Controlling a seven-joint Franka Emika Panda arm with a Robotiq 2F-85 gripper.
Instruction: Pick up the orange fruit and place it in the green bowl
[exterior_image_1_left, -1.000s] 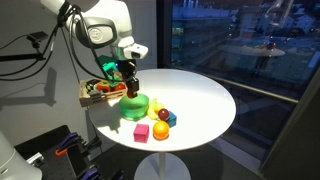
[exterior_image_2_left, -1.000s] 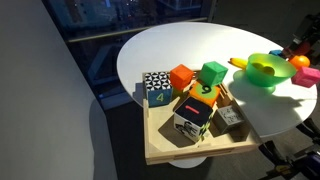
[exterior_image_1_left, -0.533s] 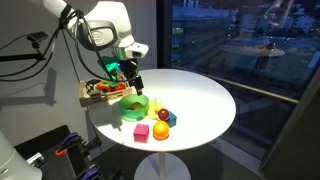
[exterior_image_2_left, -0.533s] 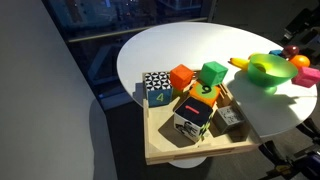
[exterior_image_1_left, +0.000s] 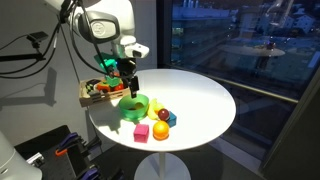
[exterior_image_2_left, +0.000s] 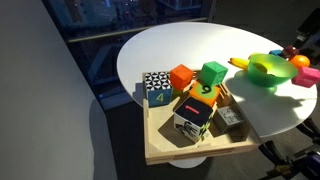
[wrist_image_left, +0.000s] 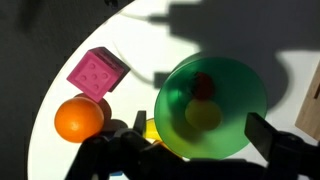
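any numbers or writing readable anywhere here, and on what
"4": side face of the checkered block in the wooden tray.
Maybe "9": top of the multicoloured block beside it, too blurred to be sure.
"1" in red: black top of another block in the tray.
Nothing else is readable; the pink cube shows only raised marks.

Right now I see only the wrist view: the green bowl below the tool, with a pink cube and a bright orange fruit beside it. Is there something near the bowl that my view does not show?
Observer: Yes. A wooden tray full of toy blocks sits close beside the green bowl, at the rim of the white table.
Operator: Is there any more fruit on the table?
Observer: A dark red fruit lies on the table near the bowl, apart from it.
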